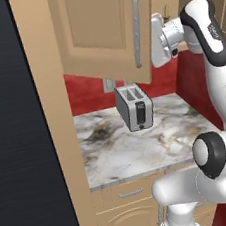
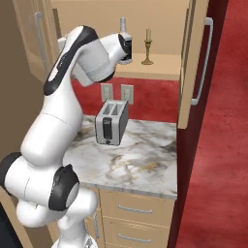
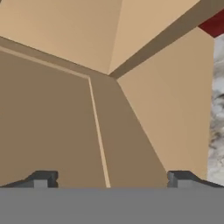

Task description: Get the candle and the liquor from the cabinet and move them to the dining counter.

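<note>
So the gripper (image 3: 109,179) is spread wide open with nothing in it, poked up into the open cabinet (image 2: 160,65) and staring at bare tan panels. The candle (image 2: 147,47) stands on the shelf well off to the side of the hand and a bit deeper in. A pale bottle neck pokes up right behind the wrist, probably the liquor (image 2: 123,24), though its body is hidden by the arm. What worries me: that candle is skinny and top-heavy, so a big sideways swing with fingers this wide could clip it and knock it over, and the wrist looks close enough to bump the bottle. The open door (image 2: 193,63) hangs just past the candle too, tight quarters. Toaster (image 2: 112,122) sits well below the hand, out of harm's way.
</note>
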Available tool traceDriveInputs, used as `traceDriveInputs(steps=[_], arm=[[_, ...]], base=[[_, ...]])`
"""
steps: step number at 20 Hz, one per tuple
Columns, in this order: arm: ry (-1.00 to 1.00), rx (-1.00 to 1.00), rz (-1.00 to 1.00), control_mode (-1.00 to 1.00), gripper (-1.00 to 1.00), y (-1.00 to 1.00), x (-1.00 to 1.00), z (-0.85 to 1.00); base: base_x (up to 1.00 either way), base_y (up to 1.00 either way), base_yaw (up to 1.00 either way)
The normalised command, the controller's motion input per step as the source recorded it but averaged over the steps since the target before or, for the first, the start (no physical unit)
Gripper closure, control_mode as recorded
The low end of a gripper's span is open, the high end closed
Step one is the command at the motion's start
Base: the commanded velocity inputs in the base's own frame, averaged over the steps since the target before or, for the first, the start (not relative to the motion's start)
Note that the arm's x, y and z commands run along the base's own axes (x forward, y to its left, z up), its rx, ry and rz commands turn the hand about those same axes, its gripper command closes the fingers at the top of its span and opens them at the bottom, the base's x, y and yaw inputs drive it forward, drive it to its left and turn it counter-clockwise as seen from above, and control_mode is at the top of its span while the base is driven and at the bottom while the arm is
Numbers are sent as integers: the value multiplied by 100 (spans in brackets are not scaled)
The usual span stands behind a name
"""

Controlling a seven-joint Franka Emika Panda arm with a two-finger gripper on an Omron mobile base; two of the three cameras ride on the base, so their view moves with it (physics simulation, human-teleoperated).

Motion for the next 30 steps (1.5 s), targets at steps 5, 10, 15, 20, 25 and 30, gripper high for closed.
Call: traceDriveInputs(steps=[5, 10, 15, 20, 25, 30], arm=[[0, 0, 8, -100, -100, 76, -51, 0], [0, 0, 5, -100, -100, 80, -49, -1], [0, -2, 3, -100, -100, 81, -41, -2], [0, -9, 1, -100, -100, 66, -35, -6], [-9, -11, 1, -100, -100, 20, -29, -6], [-4, -4, 0, -100, -100, -9, -1, -12]], base=[[0, 0, 0], [0, 0, 0], [0, 0, 0], [0, 0, 0], [0, 0, 0], [0, 0, 0]])
